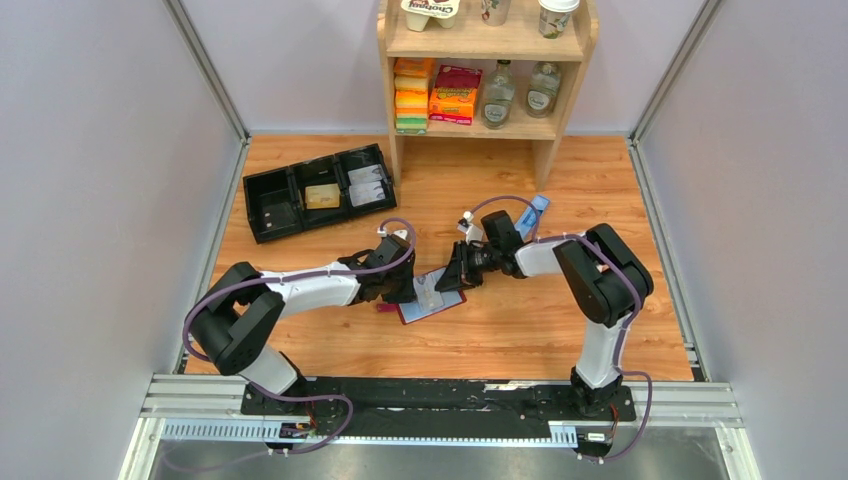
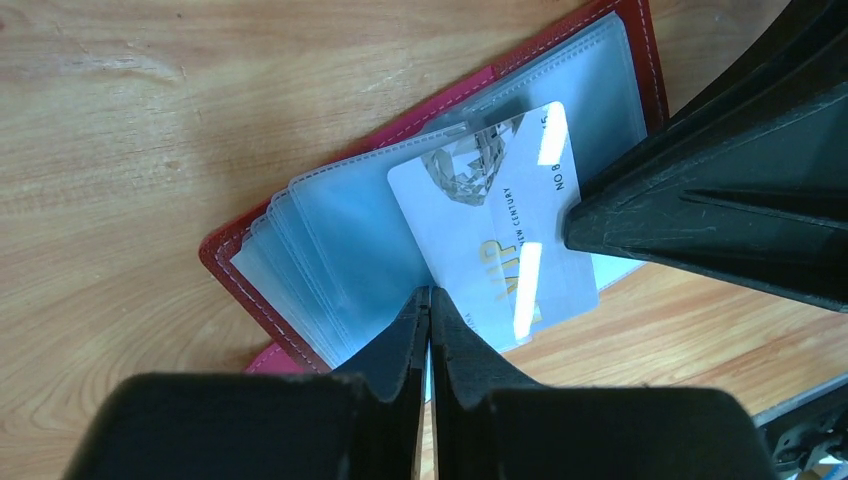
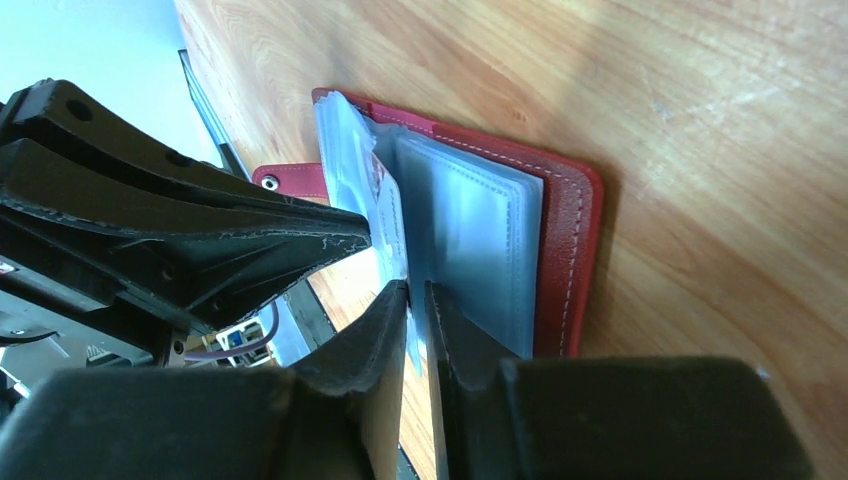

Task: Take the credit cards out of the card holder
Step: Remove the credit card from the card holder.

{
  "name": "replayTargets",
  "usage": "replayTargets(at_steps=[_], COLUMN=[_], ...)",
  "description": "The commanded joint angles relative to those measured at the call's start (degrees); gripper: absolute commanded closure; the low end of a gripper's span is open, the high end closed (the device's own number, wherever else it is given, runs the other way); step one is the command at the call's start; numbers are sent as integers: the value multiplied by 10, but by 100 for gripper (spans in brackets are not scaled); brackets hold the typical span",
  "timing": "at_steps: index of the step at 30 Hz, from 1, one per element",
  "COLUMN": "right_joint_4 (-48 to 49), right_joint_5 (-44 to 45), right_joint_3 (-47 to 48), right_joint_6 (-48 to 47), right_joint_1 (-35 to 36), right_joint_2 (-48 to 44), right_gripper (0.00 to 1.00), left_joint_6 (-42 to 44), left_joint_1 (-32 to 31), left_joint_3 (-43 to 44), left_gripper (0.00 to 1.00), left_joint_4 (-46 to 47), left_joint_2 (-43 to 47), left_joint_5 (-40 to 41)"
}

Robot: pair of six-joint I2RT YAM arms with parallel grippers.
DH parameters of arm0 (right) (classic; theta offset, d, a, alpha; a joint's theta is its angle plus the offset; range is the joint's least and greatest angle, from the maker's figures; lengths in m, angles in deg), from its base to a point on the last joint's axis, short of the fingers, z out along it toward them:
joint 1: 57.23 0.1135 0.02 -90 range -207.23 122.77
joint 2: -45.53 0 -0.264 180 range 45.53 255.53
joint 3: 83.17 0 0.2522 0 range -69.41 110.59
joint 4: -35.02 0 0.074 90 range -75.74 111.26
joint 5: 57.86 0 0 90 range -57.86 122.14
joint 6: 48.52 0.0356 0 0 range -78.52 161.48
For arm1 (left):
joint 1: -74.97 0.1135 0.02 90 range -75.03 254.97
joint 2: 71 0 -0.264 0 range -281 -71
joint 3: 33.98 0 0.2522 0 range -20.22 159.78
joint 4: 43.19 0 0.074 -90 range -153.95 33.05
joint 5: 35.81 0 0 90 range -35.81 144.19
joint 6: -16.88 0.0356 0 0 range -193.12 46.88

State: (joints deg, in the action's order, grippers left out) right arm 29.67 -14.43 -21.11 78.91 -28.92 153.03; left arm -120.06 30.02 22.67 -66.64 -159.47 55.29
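**Card half out of its sleeve**

Seemingly mid-extraction: card holder point(image 1: 440, 300) lying open near the middle of the table point(image 1: 560, 330), one credit card point(image 2: 495, 225) partly out of its sleeve point(image 2: 340, 240). Calls next for a firm pinch and a straight pull. Left gripper point(image 2: 430, 292) all but closed at the sleeve edge. Right gripper point(image 3: 417, 290) barely parted around a pale edge, hold uncertain.

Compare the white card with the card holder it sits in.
The white card is pale, with a diamond picture and gold VIP lettering; the card holder is plain dark red with pale stitching. The card is one stiff sheet; the holder is a folding cover, lying open, with a stack of clear sleeves. The card lies askew to the holder's edges. Both are flat rectangles on the wooden table.
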Motion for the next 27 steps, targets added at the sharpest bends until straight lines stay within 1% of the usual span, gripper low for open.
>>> replayTargets(at_steps=[1,4,12,14,15,17,18,25,27], right_joint_4=[-1,-1,-4,-14,-19,-32,-34,-20,-25], right_joint_5=[0,-2,-13,-14,-13,8,23,58,65], right_joint_3=[17,29,65,71,73,66,58,-12,-22], right_joint_6=[-10,-10,-10,-16,-18,-25,-28,-3,-1], right_joint_1=[5,12,25,28,28,27,24,-27,-34], right_joint_2=[13,21,31,32,31,18,7,-74,-102], right_gripper=[78,74,75,79,83,95,99,100,100], left_joint_6=[-4,-5,-4,-3,-3,-3,-4,-13,-11], left_joint_1=[-2,-2,-2,-2,-2,-2,-2,-1,-1], left_joint_3=[4,0,-4,-4,-4,-9,-11,-28,-31], left_gripper=[92,93,94,94,94,93,93,92,89], left_joint_4=[-43,-43,-39,-39,-38,-38,-37,-34,-30], left_joint_2=[-12,-10,-9,-8,-6,0,6,36,50], left_joint_5=[20,19,14,14,15,19,21,36,36])
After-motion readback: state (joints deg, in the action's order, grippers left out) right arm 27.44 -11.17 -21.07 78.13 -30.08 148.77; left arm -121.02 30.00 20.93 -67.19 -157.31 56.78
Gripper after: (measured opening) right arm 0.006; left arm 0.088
